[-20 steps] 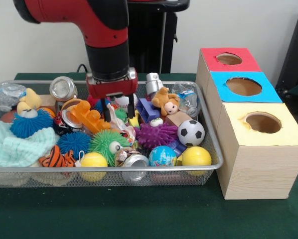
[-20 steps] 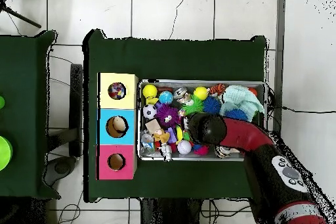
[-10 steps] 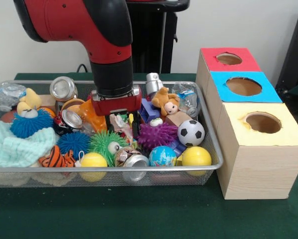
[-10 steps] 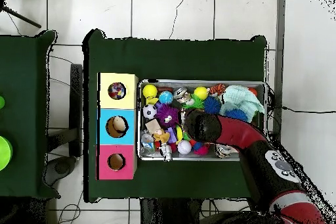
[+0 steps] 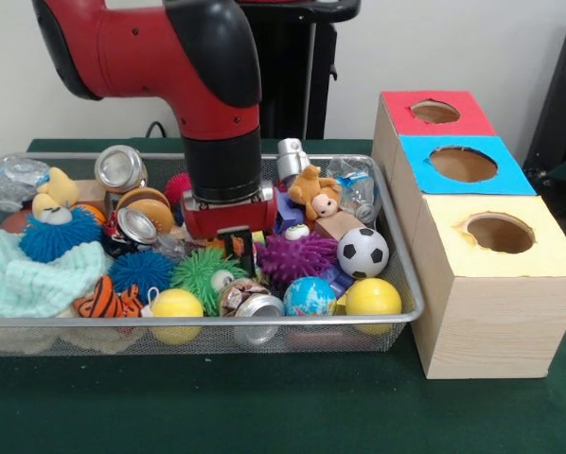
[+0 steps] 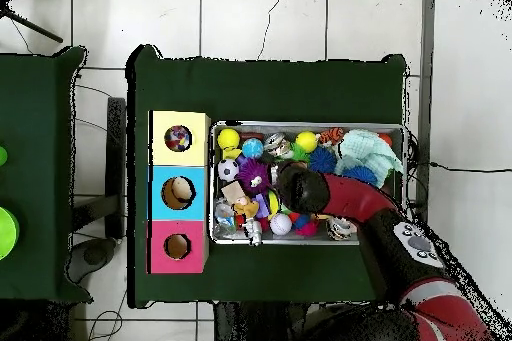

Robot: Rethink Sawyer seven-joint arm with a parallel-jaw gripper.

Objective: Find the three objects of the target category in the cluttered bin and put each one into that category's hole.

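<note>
Lowered claw [image 5: 238, 248] — among toys.

The gripper [image 5: 236, 248] is sunk among the toys in the wire bin [image 5: 411, 284], so its fingertips cannot be made out (the overhead view only shows the arm's bulk covering that spot). The arm [image 5: 160, 47] is cut off by the front picture's top edge. The teal knitted cloth [image 5: 13, 274] runs past the left edge.

Three holes [image 5: 499, 232], two yellow balls [image 5: 373, 296]
</note>
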